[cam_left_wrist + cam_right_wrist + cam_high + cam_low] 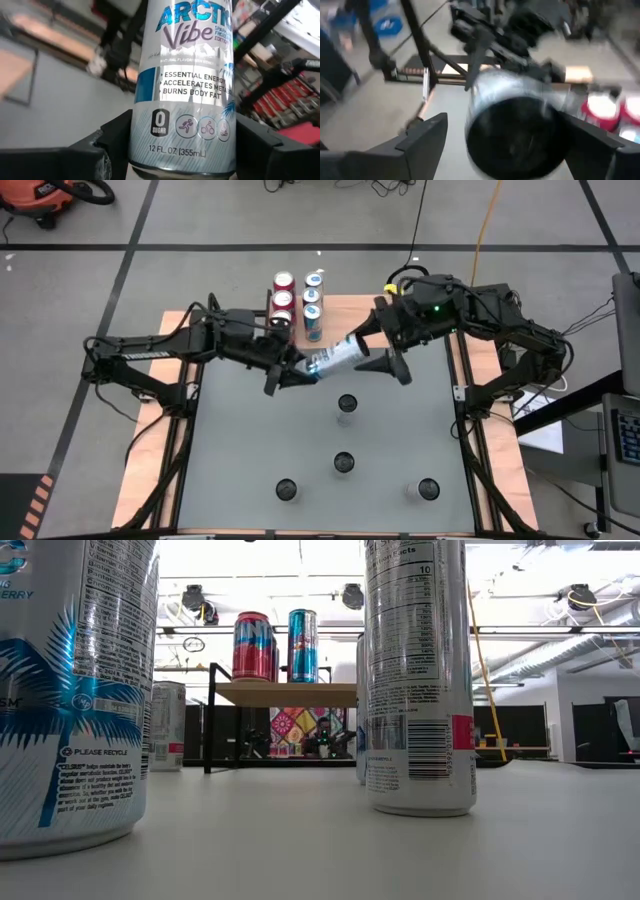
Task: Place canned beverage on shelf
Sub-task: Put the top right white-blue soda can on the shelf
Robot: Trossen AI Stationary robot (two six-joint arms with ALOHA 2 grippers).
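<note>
A white and blue "Arctic Vibe" can (337, 357) lies tilted in the air over the table's far middle, between my two grippers. My left gripper (303, 367) is shut on it. My right gripper (380, 348) is open, and its fingers stand on either side of the can's other end (512, 132). The shelf (297, 330), with a light-brown top on black legs, stands at the table's far edge. It carries several red and blue cans (284, 300), also seen in the low view (252, 645). My left gripper pinches the can near its bottom end (182, 150) between its two fingers (112, 142), one on each side of the can wall. The fingers come about level from the table's left and lie across the can. The can is lifted clear, lying nearly level, its top toward my right gripper. My right gripper: its fingers (427, 137) flank the can's end; I cannot tell whether one touches it.
Several cans stand upright on the grey table: one at the middle (347, 404), one nearer (344, 463), and two by the near edge (288, 489) (428, 489). Two of them loom close in the low view (418, 670) (70, 690).
</note>
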